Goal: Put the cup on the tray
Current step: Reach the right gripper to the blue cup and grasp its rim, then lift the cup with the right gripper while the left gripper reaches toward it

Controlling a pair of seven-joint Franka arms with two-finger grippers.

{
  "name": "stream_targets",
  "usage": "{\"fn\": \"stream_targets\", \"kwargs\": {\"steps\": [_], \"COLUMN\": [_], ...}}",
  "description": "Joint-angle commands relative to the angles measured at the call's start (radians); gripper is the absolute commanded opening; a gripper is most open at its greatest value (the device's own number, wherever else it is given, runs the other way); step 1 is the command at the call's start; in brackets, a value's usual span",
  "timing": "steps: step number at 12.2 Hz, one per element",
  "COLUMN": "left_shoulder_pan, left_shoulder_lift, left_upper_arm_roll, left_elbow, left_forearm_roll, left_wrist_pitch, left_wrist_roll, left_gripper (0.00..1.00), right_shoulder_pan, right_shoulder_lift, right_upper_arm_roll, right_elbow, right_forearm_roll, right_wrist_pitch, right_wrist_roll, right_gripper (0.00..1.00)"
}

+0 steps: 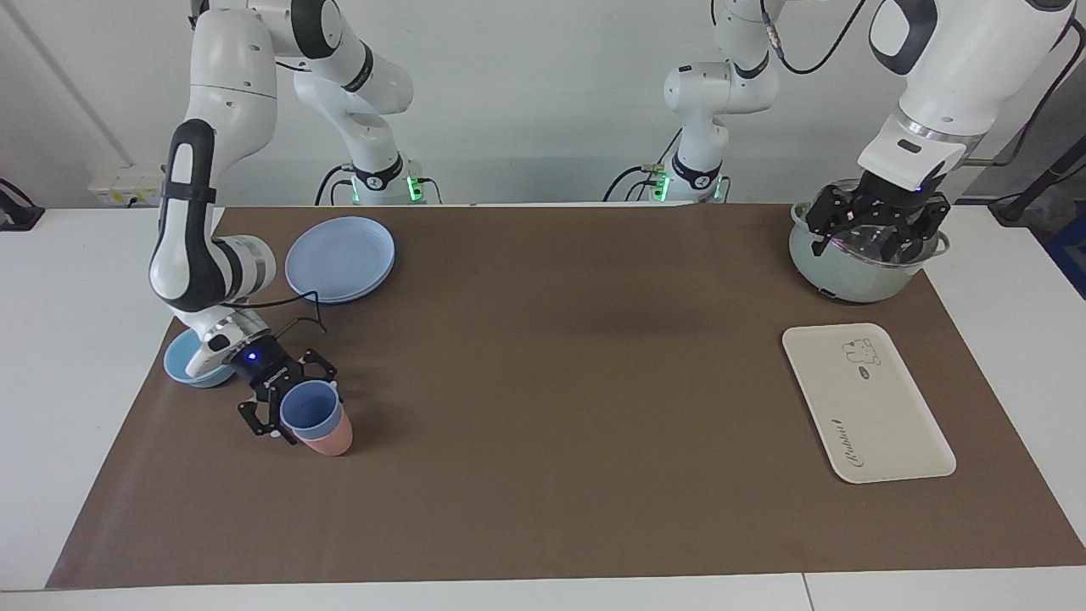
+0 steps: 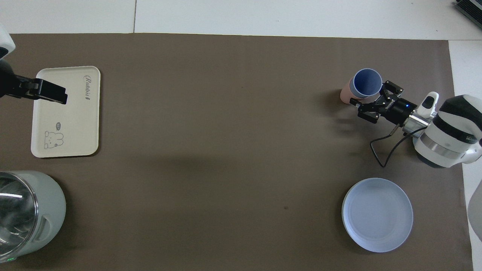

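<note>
Brown mat (image 1: 543,407) covered white table (image 1: 76,356); plain white wall stood at robots' end. Cup (image 1: 309,410) sat nested in pink cup (image 1: 333,438) at right arm's end. Right gripper (image 1: 284,399) was at cup rim, jaws wide open, fingers either side, nothing held. Bowl (image 1: 182,367) and round plate (image 1: 340,258) lay nearer robots. Tray (image 1: 865,400) lay bare at left arm's end. Left gripper (image 1: 876,225) waited high over table, jaws open, empty.
</note>
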Motion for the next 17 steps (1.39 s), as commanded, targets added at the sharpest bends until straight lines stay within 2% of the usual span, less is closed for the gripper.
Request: {"fn": "stream_targets", "kwargs": {"steps": [1, 3, 4, 5, 8, 10, 13, 17], "left_shoulder_pan": [-0.007, -0.007, -0.007, -0.007, -0.007, -0.007, -0.031, -0.085], "left_shoulder_lift": [-0.03, -0.03, -0.03, -0.03, -0.03, -0.03, -0.039, -0.045], "left_upper_arm_roll": [0.005, 0.005, 0.005, 0.005, 0.005, 0.005, -0.005, -0.006], "left_elbow": [-0.04, -0.04, -0.04, -0.04, -0.04, -0.04, -0.056, -0.07], "left_forearm_roll": [0.0, 0.0, 0.0, 0.0, 0.0, 0.0, 0.0, 0.0], "left_wrist_pitch": [0.028, 0.028, 0.028, 0.028, 0.027, 0.028, 0.022, 0.019], "left_wrist_roll": [-0.002, -0.003, -0.002, -0.003, -0.003, -0.002, -0.002, 0.003], "left_gripper": [1.0, 1.0, 1.0, 1.0, 1.0, 1.0, 1.0, 1.0], "right_shoulder_pan": [0.031, 0.031, 0.031, 0.029, 0.031, 0.058, 0.173, 0.363], "right_shoulder_lift": [-0.015, -0.015, -0.013, -0.015, -0.021, -0.067, -0.165, -0.206], "right_upper_arm_roll": [0.003, 0.003, 0.003, 0.003, 0.003, 0.003, 0.001, 0.001], "right_elbow": [-0.021, -0.021, -0.02, -0.018, -0.003, 0.0, 0.0, 0.047], "right_forearm_roll": [0.072, 0.072, 0.072, 0.069, 0.049, -0.023, -0.26, -0.42], "right_wrist_pitch": [0.04, 0.046, 0.048, 0.049, 0.065, 0.106, 0.253, 0.307], "right_wrist_roll": [-0.035, -0.058, -0.07, -0.076, -0.037, 0.009, 0.291, 0.495], "right_gripper": [1.0, 1.0, 0.66, 0.01, 0.0, 0.0, 0.0, 0.0]}}
